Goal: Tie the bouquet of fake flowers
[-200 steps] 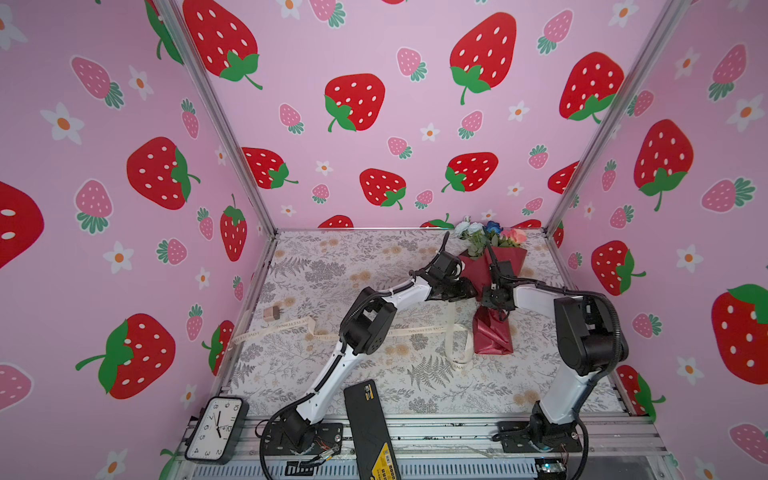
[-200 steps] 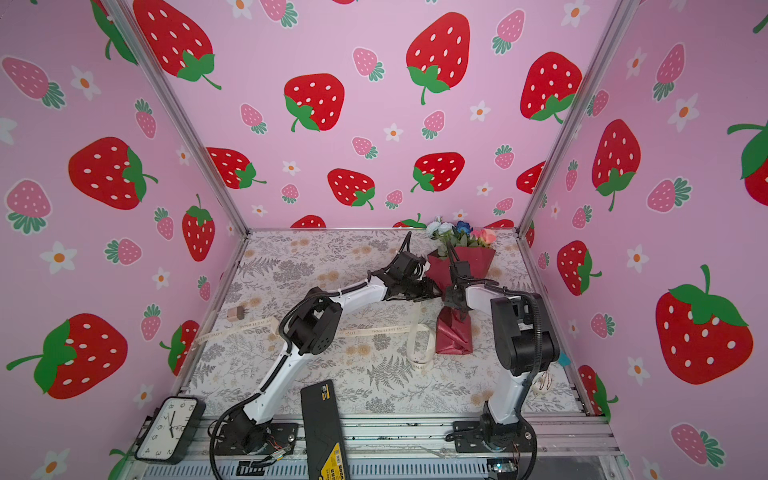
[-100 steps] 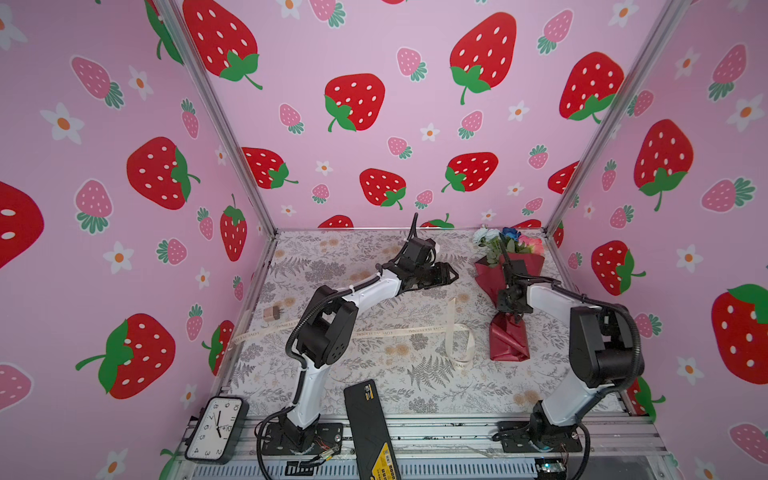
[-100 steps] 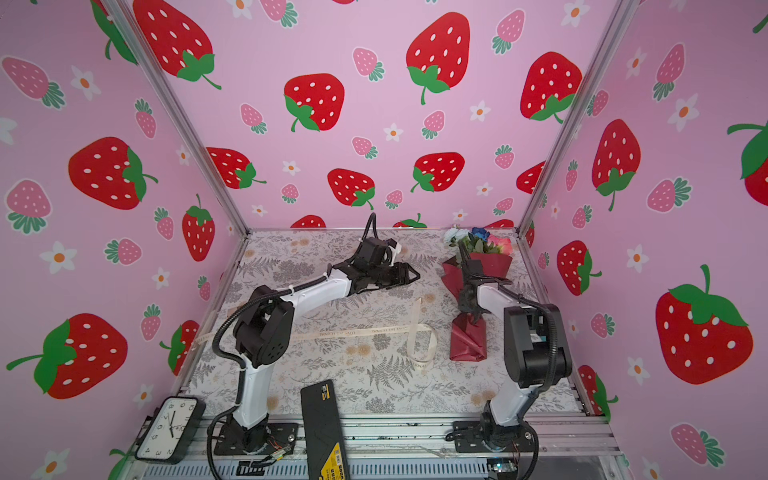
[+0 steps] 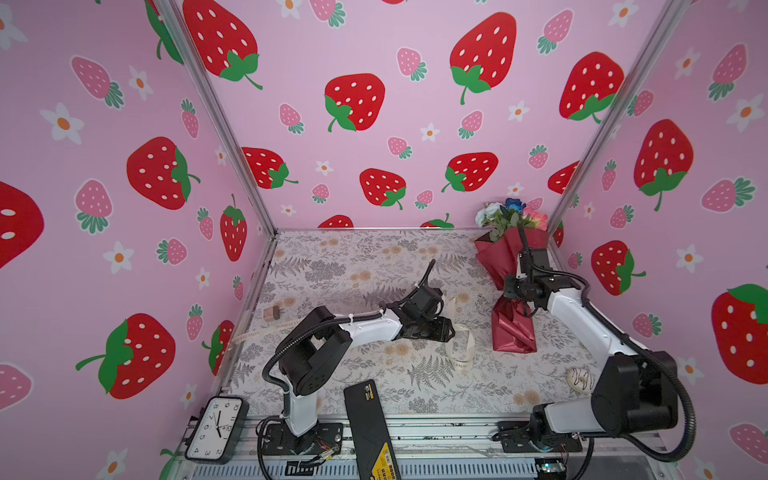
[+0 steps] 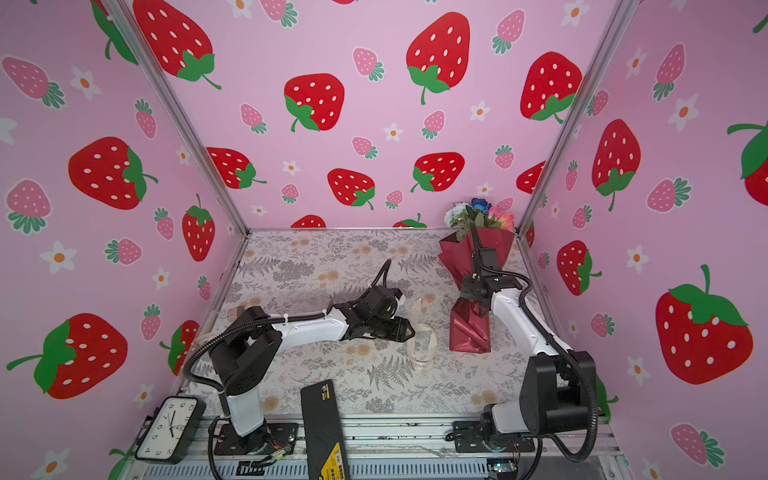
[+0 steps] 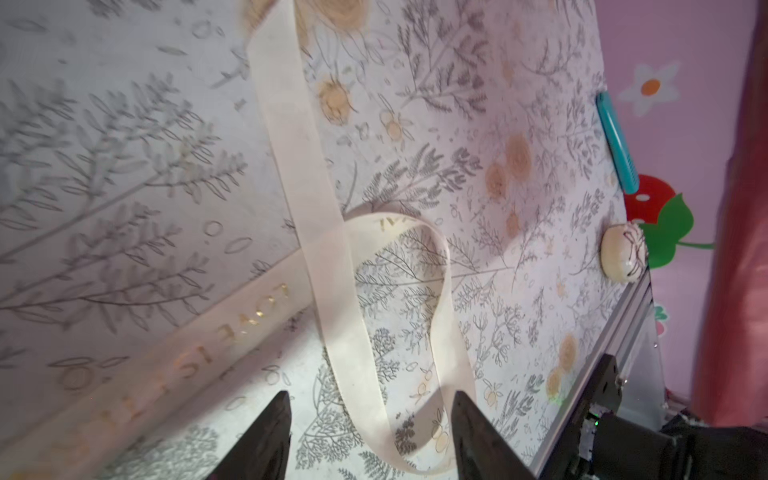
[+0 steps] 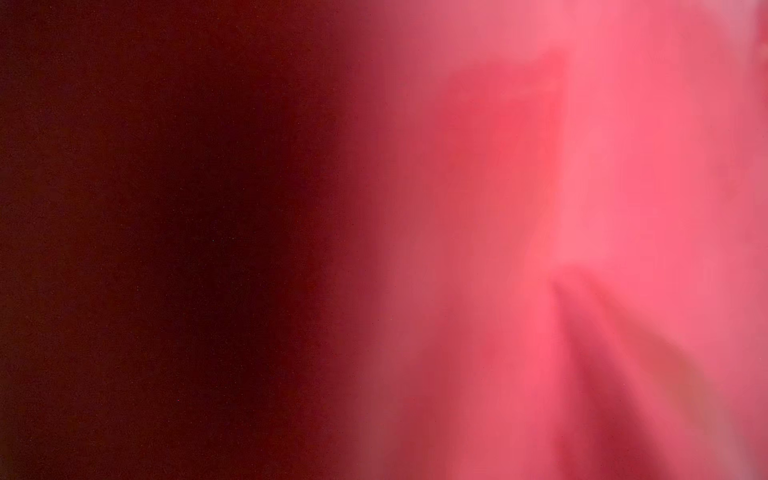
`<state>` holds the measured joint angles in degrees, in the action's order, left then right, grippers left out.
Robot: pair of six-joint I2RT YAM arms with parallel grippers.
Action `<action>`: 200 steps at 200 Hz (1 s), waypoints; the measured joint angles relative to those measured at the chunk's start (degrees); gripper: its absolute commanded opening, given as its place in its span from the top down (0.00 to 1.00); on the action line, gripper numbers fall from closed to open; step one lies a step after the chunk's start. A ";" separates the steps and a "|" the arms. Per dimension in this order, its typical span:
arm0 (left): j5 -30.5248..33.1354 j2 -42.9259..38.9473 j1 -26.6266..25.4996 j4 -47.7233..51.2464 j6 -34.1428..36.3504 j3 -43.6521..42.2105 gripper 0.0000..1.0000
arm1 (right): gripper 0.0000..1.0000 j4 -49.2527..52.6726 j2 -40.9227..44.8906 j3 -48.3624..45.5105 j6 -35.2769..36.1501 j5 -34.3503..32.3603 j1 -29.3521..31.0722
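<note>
I see the left gripper (image 7: 370, 401) with jaws parted, the ribbon (image 7: 307, 166) loop lying between them. The right gripper (image 5: 515, 293) is pinched tight on the bouquet (image 5: 513, 332) (wrist view all red blur).

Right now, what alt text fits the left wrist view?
A cream ribbon with gold lettering lies looped on the fern-printed table cover, its loop passing between the open fingers of the left hand. A small cream shell-like object and a teal item sit by the table's edge, with the red wrapping of the bouquet beyond.
</note>
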<state>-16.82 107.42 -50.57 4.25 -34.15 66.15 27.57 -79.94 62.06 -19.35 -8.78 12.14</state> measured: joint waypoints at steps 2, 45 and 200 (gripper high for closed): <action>0.11 0.02 -0.28 0.20 0.09 0.00 0.41 | 1.00 0.02 0.15 0.11 0.02 0.11 0.00; 1.66 1.90 -3.87 6.23 0.76 0.55 0.44 | 1.00 1.09 2.91 2.71 0.46 1.36 0.00; -6.64 26.91 -7.74 12.76 2.29 36.59 1.00 | 1.00 3.30 6.49 10.05 0.52 -6.21 -1.03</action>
<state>-23.46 134.32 -58.30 17.02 -31.86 102.74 30.87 -73.45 72.12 -18.83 -14.98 11.11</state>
